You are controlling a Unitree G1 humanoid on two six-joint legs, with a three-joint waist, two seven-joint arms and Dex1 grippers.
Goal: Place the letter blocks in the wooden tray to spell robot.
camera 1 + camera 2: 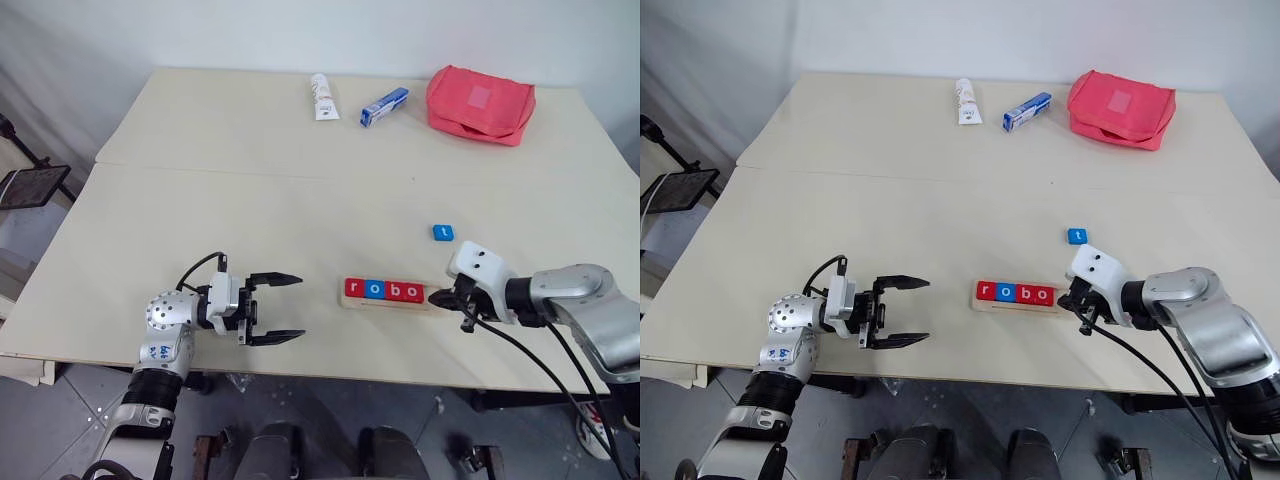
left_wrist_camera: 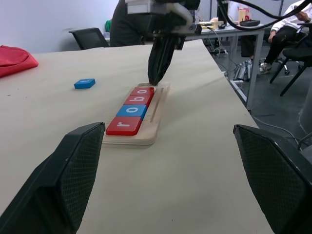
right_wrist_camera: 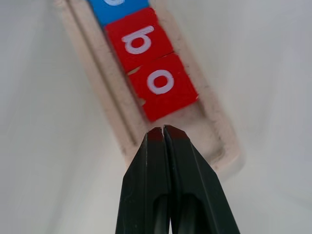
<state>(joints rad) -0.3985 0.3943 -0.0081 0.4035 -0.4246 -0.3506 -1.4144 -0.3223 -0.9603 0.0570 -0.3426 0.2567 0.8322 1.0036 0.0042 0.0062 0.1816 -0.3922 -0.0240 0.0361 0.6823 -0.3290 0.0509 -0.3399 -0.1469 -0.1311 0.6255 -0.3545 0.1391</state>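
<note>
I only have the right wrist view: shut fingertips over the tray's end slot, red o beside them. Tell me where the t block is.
Observer: The t block is blue and lies flat on the table, apart from the wooden tray, on its far side near the right end.
Operator: Report what's in the tray.
Observer: Four tiles reading r, o, b, o: red, blue, red, red. The last slot at the right end is bare.
Operator: Give me the left gripper.
Observer: The left gripper is open, level, pointing toward the tray's left end with a gap of bare table between.
</note>
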